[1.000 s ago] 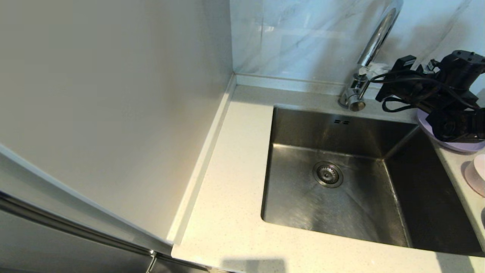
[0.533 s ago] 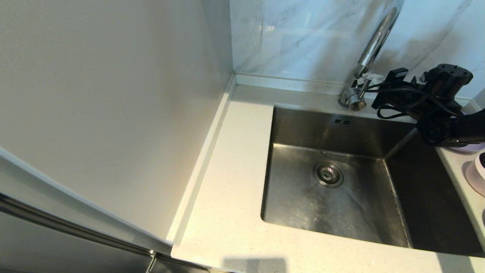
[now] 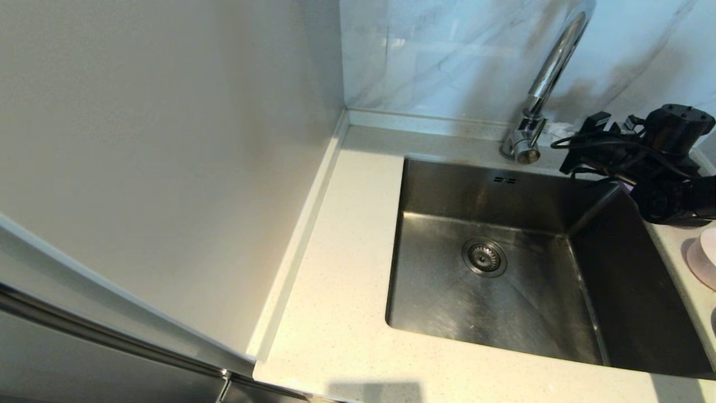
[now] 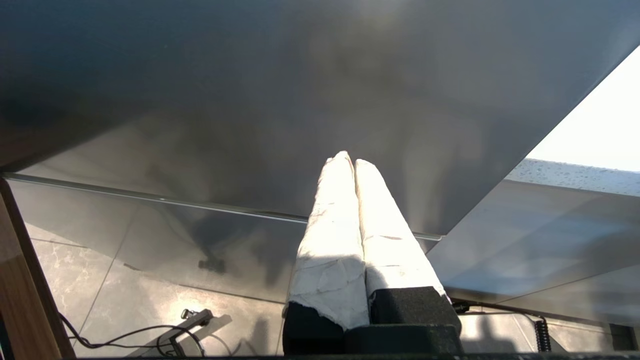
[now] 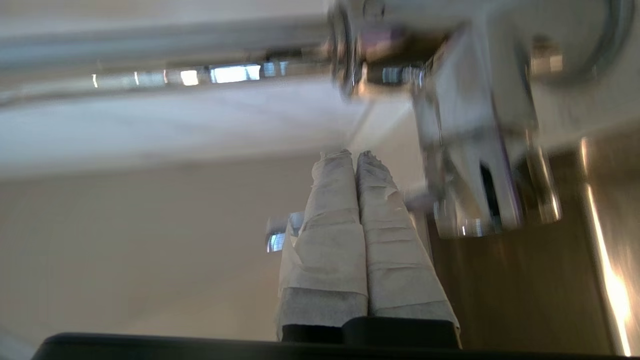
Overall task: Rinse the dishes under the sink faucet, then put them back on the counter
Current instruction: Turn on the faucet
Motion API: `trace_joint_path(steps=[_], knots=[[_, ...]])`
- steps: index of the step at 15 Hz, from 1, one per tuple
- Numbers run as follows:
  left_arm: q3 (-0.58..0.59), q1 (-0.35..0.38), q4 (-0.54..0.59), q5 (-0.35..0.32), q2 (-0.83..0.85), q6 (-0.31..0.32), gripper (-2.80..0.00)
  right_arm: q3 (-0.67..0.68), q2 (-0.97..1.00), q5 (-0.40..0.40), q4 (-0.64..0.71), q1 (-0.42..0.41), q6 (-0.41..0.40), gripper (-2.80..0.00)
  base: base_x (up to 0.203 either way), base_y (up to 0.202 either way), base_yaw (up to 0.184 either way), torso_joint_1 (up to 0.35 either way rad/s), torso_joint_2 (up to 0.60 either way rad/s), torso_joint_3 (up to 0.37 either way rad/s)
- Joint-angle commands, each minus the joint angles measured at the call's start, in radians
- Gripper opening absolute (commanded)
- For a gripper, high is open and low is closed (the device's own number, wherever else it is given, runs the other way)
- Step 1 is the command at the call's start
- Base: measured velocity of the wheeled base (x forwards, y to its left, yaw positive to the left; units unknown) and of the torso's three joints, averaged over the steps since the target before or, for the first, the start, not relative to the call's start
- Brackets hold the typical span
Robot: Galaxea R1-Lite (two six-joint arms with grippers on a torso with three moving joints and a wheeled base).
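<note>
Tap [image 3: 551,70] stands at back rim of sink [image 3: 503,268], chrome neck curving up twd marble wall, round base on counter [image 3: 335,291]. Right gripper [image 3: 556,130] sits just right of tap base, at base height, tips pointing at it; arm comes in from right edge over counter. In right wrist view both taped fingers [image 5: 330,240] are pressed together, nothing btwn them, w/ tap body [image 5: 480,165] close beside the tips; can't tell if touching.

Dishes on counter strip right of sink: plate [image 3: 629,187] mostly hidden under right arm, only a lavender sliver shows at sink's back-right corner. Nearer, at right edge of head view, pale pink bowl [image 3: 709,243] sits on counter, cut off by frame.

Sink holds nothing but drain strainer [image 3: 484,257] in its floor.

Left gripper [image 4: 350,162] not in head view; its wrist view shows taped fingers [image 4: 332,225] closed against each other, holding nothing, pointing at a dark panel w/ tiled floor below.
</note>
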Motion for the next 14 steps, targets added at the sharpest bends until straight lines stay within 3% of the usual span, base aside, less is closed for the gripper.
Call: trace_joint_path(steps=[1,4,8,10,14], knots=[[0.000,0.000,0.000,0.000,0.000,0.000,-2.80,0.042,-0.043,0.060,-0.007,-0.024,0.009,-2.80,0.000,0.000,0.000,0.000,0.00,0.000],[0.000,0.000,0.000,0.000,0.000,0.000,-2.80,0.072,-0.058,0.131,-0.009,-0.025,0.008,-2.80,0.000,0.000,0.000,0.000,0.00,0.000],[0.000,0.000,0.000,0.000,0.000,0.000,-2.80,0.037,-0.027,0.023,-0.019,-0.025,0.004,-2.80,0.000,0.000,0.000,0.000,0.00,0.000],[0.000,0.000,0.000,0.000,0.000,0.000,-2.80,0.021,0.008,-0.042,-0.095,-0.028,0.000,-2.80,0.000,0.000,0.000,0.000,0.00,0.000],[0.000,0.000,0.000,0.000,0.000,0.000,-2.80,0.022,0.024,-0.036,-0.114,-0.033,0.011,-2.80,0.000,0.000,0.000,0.000,0.00,0.000]])
